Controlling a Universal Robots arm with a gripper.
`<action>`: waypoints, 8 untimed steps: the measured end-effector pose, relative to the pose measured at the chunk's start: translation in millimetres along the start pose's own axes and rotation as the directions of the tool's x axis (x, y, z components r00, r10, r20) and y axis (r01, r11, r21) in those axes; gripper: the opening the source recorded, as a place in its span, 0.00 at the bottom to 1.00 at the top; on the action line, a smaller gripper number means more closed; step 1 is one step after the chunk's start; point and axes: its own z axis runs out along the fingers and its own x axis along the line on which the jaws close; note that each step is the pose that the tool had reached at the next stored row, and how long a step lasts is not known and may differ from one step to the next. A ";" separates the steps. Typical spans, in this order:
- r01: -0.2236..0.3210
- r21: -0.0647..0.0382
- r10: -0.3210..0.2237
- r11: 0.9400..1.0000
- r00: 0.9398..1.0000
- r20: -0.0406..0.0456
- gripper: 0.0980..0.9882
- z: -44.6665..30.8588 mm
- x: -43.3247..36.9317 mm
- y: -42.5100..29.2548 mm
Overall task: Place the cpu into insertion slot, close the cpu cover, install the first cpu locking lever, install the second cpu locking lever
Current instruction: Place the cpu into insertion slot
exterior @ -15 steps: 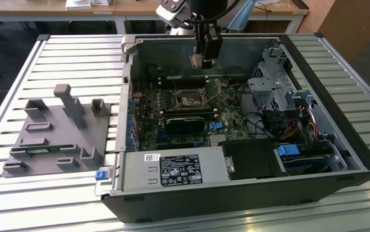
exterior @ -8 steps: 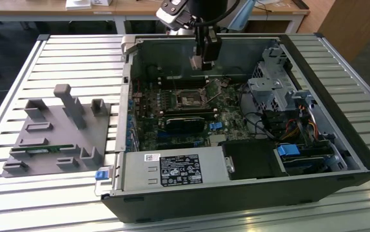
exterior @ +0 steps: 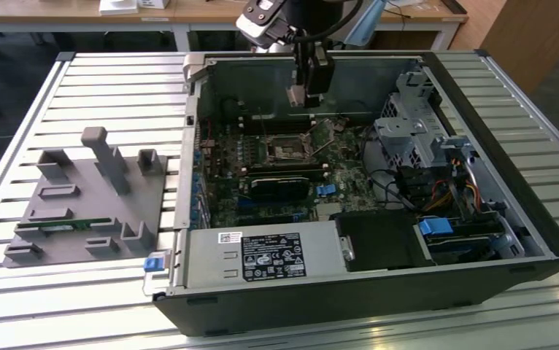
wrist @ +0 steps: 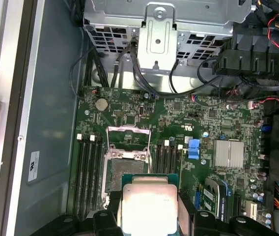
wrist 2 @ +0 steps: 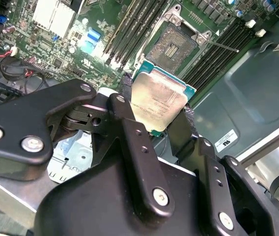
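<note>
Silver-grey cpu (wrist 2: 159, 101), clamped in the gripper (wrist 2: 156, 107), hangs above the insertion slot (wrist 2: 171, 46) inside the case (exterior: 357, 295).

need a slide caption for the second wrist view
The tool grips the cpu by two opposite edges over the green motherboard, with the empty insertion slot just beyond it.

1x cpu (wrist 2: 160, 101), 1x insertion slot (wrist 2: 171, 46), 1x cpu cover (wrist: 128, 129), 1x gripper (exterior: 301, 96), 1x PC case (exterior: 357, 299)
</note>
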 end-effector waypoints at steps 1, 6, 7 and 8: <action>0.000 0.000 0.000 1.000 1.000 0.000 0.49 0.2 0.0 0.0; 0.000 0.000 0.000 1.000 1.000 0.000 0.49 1.2 0.0 -0.1; 0.000 0.000 0.000 1.000 1.000 0.000 0.49 1.4 0.0 -0.1; 0.000 0.000 0.000 1.000 1.000 0.000 0.49 1.6 0.0 -0.1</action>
